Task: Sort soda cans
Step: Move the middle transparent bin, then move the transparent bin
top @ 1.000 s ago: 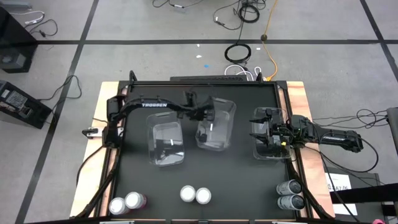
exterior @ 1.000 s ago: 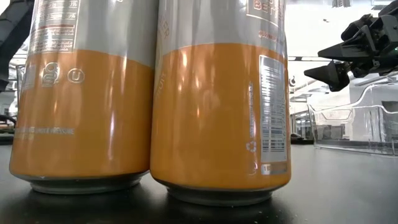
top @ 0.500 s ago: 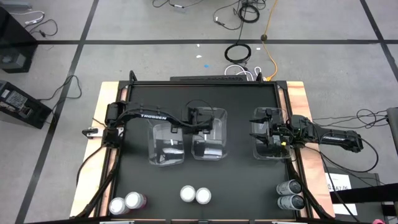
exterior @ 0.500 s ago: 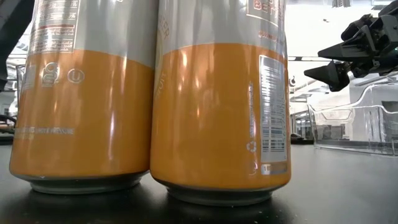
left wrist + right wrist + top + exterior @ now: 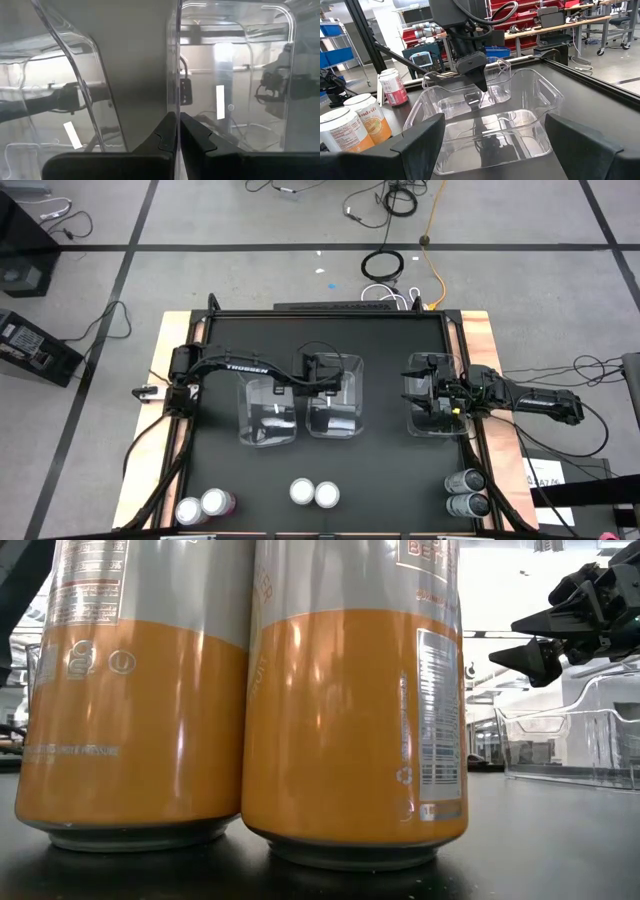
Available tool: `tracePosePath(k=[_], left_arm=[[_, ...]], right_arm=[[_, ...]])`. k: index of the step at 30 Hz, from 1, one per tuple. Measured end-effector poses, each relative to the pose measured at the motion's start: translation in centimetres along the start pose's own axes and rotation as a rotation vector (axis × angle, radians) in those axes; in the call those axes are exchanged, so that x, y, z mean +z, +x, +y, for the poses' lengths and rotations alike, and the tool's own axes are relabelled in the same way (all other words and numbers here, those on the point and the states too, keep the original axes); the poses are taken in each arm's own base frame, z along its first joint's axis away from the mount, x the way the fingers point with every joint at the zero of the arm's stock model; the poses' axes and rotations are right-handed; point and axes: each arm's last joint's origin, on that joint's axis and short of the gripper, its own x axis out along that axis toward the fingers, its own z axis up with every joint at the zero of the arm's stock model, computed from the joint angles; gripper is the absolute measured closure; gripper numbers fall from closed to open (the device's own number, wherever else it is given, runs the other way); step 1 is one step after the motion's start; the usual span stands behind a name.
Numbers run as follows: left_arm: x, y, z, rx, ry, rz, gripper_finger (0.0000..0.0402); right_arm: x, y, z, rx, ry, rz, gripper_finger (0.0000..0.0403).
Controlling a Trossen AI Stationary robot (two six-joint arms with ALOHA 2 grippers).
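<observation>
Glossy metal soda cans (image 5: pixel 240 700); clear shiny plastic bins (image 5: pixel 485 120).

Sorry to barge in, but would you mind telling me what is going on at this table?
The left gripper is shut on the wall of the middle bin, which stands beside the left bin. The right gripper hangs open over the right bin. All six soda cans are along the table's near edge, unsorted.

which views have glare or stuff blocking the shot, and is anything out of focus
Low view: two orange cans fill most of the frame, with soft window reflections on their sides. Left wrist view: the clear bin wall pinched by the left end effector smears and doubles the background. Right wrist view: its own dark fingers are blurred; the bin is sharp.
</observation>
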Motion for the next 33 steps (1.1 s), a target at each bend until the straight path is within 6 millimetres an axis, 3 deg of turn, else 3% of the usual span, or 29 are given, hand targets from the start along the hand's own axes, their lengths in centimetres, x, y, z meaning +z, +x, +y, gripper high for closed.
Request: tracePosePath(k=[5,16,27,33], left_arm=[[0.0,0.0,0.0,-0.001,0.018,0.016,0.0373],[0.5,-0.5,0.2,-0.014,0.035,0.04,0.0291],[2.3,-6.8,1.8,-0.21,0.07,-0.035,0.0286],[2.8,-9.8,2.3,-0.345,0.247,-0.139,0.0285]], right_arm=[[0.0,0.0,0.0,0.0,0.0,0.0,0.0067],[0.0,0.0,0.0,0.0,0.0,0.0,0.0067],[0.0,0.0,0.0,0.0,0.0,0.0,0.0067],[0.0,0.0,0.0,0.0,0.0,0.0,0.0067]])
